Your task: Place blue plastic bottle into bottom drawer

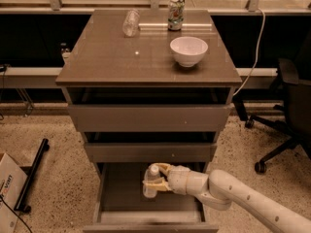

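Bottle [148, 189] is hanging roughly upright, cap up, inside the open drawer [119, 194], above its floor and near the middle, and the gripper [155, 179] is clamping it around the upper body just below the white cap. Judging by its look, it is thin clear plastic, so it is likely behaving as a light thing that is giving a little under squeeze, is slick on the label and is tipping easily once let go, since it is tall and narrow. A hold at mid-body or just under the shoulder, where the wall is stiffer, is probably serving best, and the present grip is lying close to that. The arm [243, 195] is reaching in from the right over the drawer's side wall. The drawer floor is looking flat, plain and bare, with box-like walls giving room on both sides of the bottle. Above, the two shallower drawers are standing partly open. On the cabinet [107, 62] top a bowl [188, 50], a can [175, 13] and a glass [130, 22] are standing well apart from the work. A chair [291, 106] is standing at the right on the speckled floor [53, 130].
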{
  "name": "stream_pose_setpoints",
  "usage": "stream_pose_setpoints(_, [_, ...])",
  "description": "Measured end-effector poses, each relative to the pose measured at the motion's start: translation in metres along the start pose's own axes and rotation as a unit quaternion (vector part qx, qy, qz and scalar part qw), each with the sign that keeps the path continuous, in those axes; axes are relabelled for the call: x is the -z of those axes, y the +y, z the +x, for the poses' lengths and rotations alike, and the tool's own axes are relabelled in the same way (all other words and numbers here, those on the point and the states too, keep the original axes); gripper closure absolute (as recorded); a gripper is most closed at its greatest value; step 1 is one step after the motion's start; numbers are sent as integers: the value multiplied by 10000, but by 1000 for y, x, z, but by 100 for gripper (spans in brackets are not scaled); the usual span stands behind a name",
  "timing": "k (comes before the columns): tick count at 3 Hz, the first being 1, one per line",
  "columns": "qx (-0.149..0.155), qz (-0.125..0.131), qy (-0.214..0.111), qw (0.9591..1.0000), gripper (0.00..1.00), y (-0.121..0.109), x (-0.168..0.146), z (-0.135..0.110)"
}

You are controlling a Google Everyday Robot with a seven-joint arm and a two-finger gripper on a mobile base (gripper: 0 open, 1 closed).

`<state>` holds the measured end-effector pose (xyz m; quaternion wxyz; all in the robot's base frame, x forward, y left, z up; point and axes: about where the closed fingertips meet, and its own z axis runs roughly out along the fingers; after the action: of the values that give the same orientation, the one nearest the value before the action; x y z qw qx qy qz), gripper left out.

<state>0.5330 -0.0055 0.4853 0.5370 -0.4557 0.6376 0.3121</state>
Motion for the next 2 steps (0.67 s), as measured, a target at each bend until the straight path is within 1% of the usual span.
stream_pose_setpoints(1, [-2,6,2,10000,100,0,-1,1])
stream_pose_setpoints(2, [-44,180,62,9998,100,-2,-20,25])
